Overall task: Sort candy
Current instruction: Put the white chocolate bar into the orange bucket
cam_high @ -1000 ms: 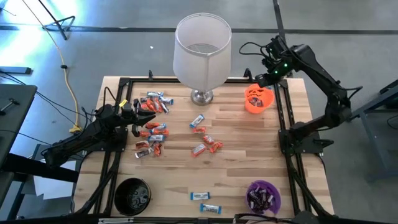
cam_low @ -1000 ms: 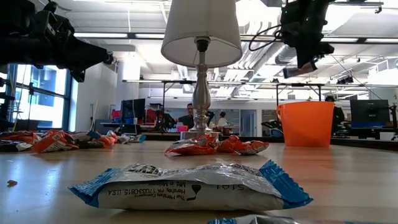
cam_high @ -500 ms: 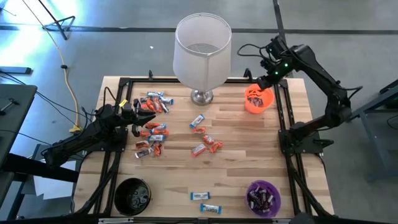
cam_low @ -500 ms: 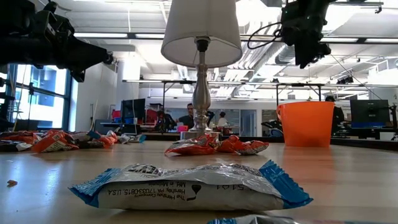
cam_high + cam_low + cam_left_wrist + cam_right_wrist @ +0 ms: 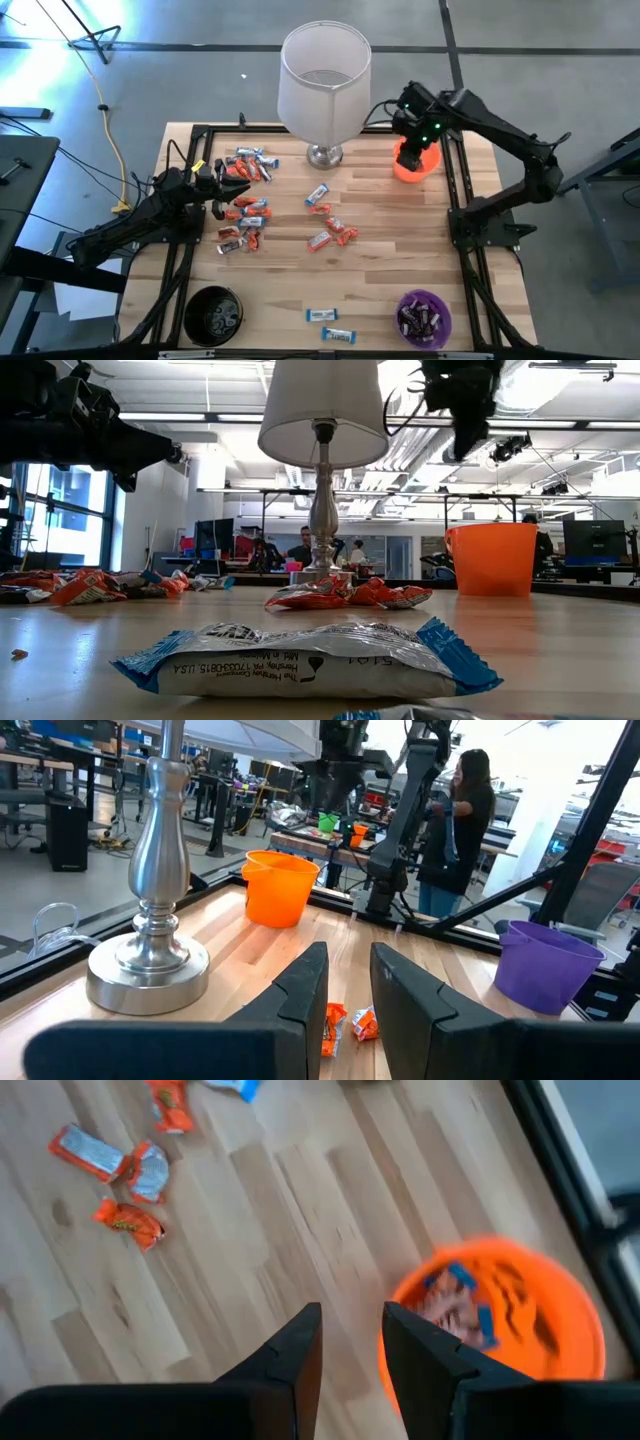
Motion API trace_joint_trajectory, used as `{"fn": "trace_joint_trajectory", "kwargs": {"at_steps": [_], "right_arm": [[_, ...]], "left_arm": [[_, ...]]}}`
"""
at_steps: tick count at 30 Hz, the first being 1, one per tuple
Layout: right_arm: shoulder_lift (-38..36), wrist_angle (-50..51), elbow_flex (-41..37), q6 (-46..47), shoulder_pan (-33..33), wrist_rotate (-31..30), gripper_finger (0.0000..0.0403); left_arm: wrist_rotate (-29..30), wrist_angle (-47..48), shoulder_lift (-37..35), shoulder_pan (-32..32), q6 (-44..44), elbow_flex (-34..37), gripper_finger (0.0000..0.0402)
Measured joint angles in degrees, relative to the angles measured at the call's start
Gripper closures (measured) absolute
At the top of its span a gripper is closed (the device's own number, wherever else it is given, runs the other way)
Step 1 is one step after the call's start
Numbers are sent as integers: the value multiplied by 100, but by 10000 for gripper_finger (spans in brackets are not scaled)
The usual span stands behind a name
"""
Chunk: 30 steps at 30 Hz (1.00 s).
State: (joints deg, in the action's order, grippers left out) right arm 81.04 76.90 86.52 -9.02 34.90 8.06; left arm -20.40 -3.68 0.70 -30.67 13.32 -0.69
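Observation:
Wrapped candy lies on the wooden table in loose groups: a pile (image 5: 245,212) at the left, a few pieces (image 5: 330,235) in the middle, and two blue-white ones (image 5: 325,318) near the front. My right gripper (image 5: 407,138) hangs open above the left rim of the orange bowl (image 5: 416,162), pointing steeply down; the right wrist view shows nothing between its fingers (image 5: 352,1315) and candy inside the bowl (image 5: 500,1320). My left gripper (image 5: 222,188) stays level beside the left pile, open by a narrow gap (image 5: 347,955) that holds nothing.
A table lamp (image 5: 322,85) with a white shade stands at the far middle on its metal foot (image 5: 148,970). A purple bowl (image 5: 423,316) holding candy sits at the near right and a black bowl (image 5: 213,313) at the near left. People stand in the room beyond (image 5: 455,820).
My right gripper has swung toward the table's left, from over the orange bowl's far right side to above its left rim, and has rolled about its own axis. My left arm and the candy on the table have kept still.

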Motion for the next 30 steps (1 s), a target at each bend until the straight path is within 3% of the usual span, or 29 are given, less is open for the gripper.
{"fn": "trace_joint_trajectory", "kwargs": {"at_steps": [12, 18, 22, 26, 30], "right_arm": [[694, -701, -2, -459, -809, -88, 300], [688, -667, -2, -252, -1470, -725, 300], [675, -739, -22, -68, -2038, -800, 300], [675, -1457, -310, 179, -2707, -833, 300], [672, -2362, -907, 305, -3356, -1367, 300]], "left_arm": [[-1, 2, -2, 0, 0, -1, 337], [0, 2, 0, 1, 0, -2, 337], [0, 2, 0, -1, 0, 0, 337], [-2, 0, 1, 1, 0, 0, 337], [0, 0, -2, 2, 0, -2, 337]]}}
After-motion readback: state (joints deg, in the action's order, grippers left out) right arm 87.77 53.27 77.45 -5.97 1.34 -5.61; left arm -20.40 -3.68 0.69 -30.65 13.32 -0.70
